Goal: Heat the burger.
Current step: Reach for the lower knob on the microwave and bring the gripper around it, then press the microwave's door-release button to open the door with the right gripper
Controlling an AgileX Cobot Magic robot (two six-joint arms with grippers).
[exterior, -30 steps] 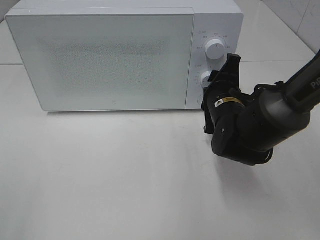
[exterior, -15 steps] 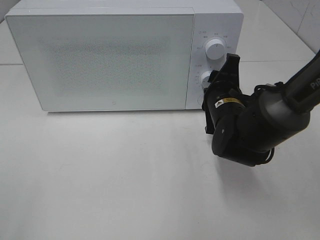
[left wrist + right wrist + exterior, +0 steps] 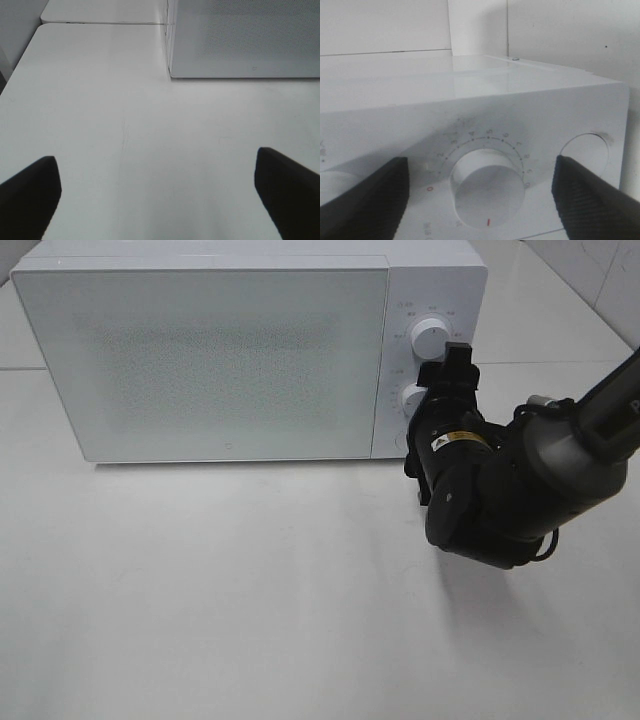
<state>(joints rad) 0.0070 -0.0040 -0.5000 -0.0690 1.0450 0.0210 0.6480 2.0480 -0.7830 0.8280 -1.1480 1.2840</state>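
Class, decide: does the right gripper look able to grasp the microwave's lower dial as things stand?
Probably yes: the right gripper is open, its fingers flanking the lower dial, with nothing between.

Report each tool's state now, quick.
Left tool: open, holding nothing.
Right tool: open, straddling the microwave dial, not gripping it.

One microwave (image 3: 220,350); two dials (image 3: 429,337) (plus one round button (image 3: 585,152)); two tables (image 3: 250,590).
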